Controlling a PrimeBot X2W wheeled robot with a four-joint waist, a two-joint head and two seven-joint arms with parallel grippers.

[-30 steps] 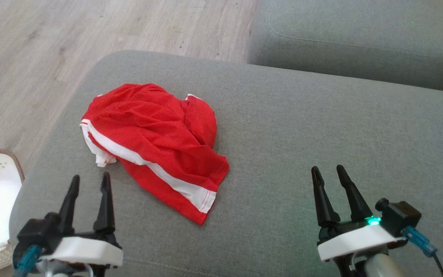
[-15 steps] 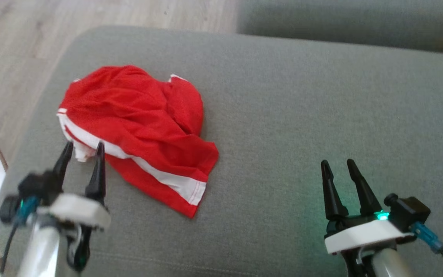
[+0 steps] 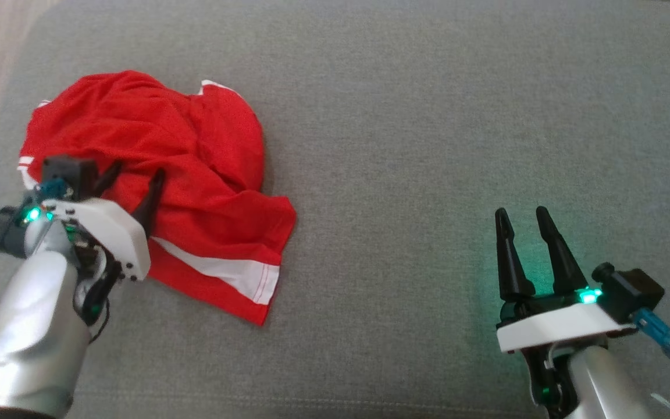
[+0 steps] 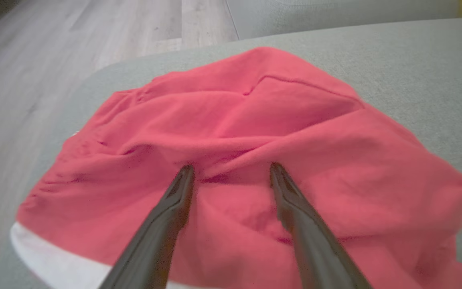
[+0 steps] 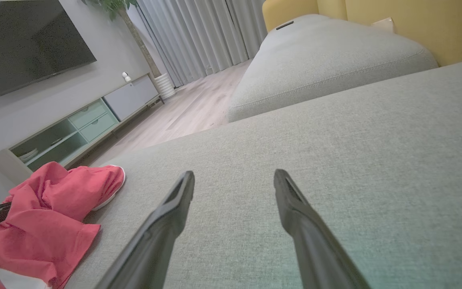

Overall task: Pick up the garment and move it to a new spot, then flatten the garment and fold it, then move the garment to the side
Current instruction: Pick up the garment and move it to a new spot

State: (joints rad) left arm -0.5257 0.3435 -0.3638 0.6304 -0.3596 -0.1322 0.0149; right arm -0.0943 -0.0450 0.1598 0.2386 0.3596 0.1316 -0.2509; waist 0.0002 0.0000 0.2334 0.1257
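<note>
Our left gripper (image 3: 138, 170) is over the crumpled red garment (image 3: 195, 151), jaws spread wide, tips down among its folds with nothing pinched. The garment lies at the left end of the grey sofa cushion (image 3: 428, 145). Our right gripper (image 3: 521, 212) hovers well apart, jaws spread and empty.

No writing to read

No letters, numbers, logos or labels are legible in any view: the red garment (image 3: 195, 169) bears just a plain white band, the grey sofa cushion (image 3: 428, 145) is bare weave, and the dark screen (image 5: 26, 40) on the wall in the right wrist view is blank.
</note>
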